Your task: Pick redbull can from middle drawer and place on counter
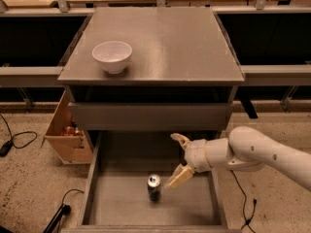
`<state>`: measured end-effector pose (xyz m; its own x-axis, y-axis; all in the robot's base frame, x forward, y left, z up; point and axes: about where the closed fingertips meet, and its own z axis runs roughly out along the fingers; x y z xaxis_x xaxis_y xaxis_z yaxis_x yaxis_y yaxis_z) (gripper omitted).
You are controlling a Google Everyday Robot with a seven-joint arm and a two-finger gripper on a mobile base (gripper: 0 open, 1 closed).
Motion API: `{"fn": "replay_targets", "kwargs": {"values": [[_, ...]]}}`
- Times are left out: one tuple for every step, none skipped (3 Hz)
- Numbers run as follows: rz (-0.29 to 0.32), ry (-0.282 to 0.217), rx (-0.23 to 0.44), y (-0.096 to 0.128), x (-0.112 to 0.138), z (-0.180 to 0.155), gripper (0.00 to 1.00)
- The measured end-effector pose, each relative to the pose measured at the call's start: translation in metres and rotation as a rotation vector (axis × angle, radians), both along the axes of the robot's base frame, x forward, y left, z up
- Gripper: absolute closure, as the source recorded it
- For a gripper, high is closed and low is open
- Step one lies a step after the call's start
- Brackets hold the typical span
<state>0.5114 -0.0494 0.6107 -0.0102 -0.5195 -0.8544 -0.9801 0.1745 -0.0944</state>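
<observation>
The redbull can [154, 187] stands upright on the flat grey floor of the open middle drawer [121, 203], near its centre. My gripper [179, 159] comes in from the right on a white arm, over the drawer, just right of and slightly above the can. Its two tan fingers [181, 176] are spread apart and hold nothing; the lower fingertip is close to the can's top but apart from it. The grey counter [180, 42] is the cabinet's top, above the drawer.
A white bowl [112, 56] sits on the counter's left front part. A wooden box [65, 130] with items stands on the floor left of the cabinet. Cables [14, 140] lie on the speckled floor on both sides. Wooden tabletops run along the back.
</observation>
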Motion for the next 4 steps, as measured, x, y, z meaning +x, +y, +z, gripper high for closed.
{"fn": "replay_targets", "kwargs": {"values": [[0.002,-0.019,0.104,0.022,0.001,-0.059,0.0],[0.007,-0.043,0.153,0.029,0.001,-0.085,0.0],[0.01,-0.038,0.158,0.031,-0.001,-0.09,0.0],[0.011,-0.027,0.154,0.034,0.002,-0.102,0.0]]}}
